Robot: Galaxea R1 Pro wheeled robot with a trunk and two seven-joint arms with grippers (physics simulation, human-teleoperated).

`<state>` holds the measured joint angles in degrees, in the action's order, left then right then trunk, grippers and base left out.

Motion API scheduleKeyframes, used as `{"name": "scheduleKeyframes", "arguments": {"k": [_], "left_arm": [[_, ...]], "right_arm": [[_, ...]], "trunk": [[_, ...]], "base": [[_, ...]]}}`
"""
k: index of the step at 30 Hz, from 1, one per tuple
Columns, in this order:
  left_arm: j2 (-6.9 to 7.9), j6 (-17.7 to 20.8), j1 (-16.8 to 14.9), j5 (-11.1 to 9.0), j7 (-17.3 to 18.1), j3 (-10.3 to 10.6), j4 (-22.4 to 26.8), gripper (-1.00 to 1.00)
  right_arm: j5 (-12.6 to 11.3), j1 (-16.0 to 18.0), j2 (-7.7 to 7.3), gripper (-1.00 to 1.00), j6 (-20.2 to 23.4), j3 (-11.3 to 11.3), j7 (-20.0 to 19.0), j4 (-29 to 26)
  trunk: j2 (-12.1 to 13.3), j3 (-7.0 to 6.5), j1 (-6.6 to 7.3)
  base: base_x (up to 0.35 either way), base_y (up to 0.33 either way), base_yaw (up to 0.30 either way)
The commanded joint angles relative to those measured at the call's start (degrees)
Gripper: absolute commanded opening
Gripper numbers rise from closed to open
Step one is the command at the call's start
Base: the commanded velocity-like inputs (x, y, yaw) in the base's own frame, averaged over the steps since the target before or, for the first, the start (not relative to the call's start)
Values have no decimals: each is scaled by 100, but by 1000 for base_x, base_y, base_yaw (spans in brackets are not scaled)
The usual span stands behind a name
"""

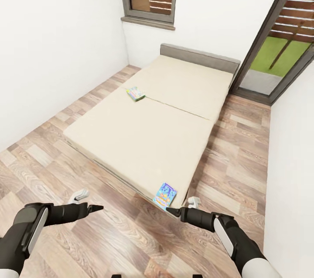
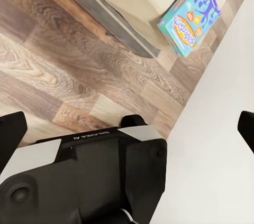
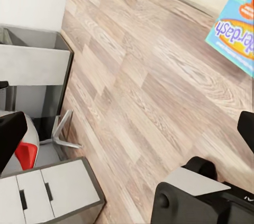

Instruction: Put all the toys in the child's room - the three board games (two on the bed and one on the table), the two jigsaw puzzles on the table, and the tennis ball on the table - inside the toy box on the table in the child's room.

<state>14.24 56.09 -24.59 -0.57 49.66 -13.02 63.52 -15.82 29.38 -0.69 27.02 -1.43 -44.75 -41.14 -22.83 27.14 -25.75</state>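
White-walled room with wood-plank floor, plain beige mattress bed (image 1: 144, 134) mid-frame.
Pastel blue flat board game box (image 1: 165, 195) at bed's lower corner; second green-yellow game box (image 1: 135, 94) upper centre-left. Left hand (image 1: 97, 208) and right hand (image 1: 171, 211) low in frame, both released, holding nothing.

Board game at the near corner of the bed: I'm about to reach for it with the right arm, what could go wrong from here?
1. The near board game lies flat right at the corner of the bed; a push from the right tool could slide it onto the floor.
2. It lies flat on the soft mattress, so the fingers may struggle to get under it.
3. The far board game probably needs the robot moved.
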Motion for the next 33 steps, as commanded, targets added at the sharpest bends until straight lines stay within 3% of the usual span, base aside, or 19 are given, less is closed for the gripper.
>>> {"name": "scheduleKeyframes", "arguments": {"k": [1, 11, 33], "left_arm": [[0, 43, -2, -4, 17, -8, 3, 100], [8, 44, -2, -4, 17, -8, 3, 100], [51, 43, -2, -32, 17, -92, 3, 100]], "right_arm": [[-53, 4, -4, 100, 44, -15, 9, 0], [-53, 6, -2, 100, 39, -15, 10, 13], [-53, 2, 3, 100, 32, -7, 10, 51]], "trunk": [[-9, 0, -3], [-9, -83, -3], [-9, -266, -3]], "base": [[0, 65, -179], [0, 103, -179], [0, 7, -179]]}}
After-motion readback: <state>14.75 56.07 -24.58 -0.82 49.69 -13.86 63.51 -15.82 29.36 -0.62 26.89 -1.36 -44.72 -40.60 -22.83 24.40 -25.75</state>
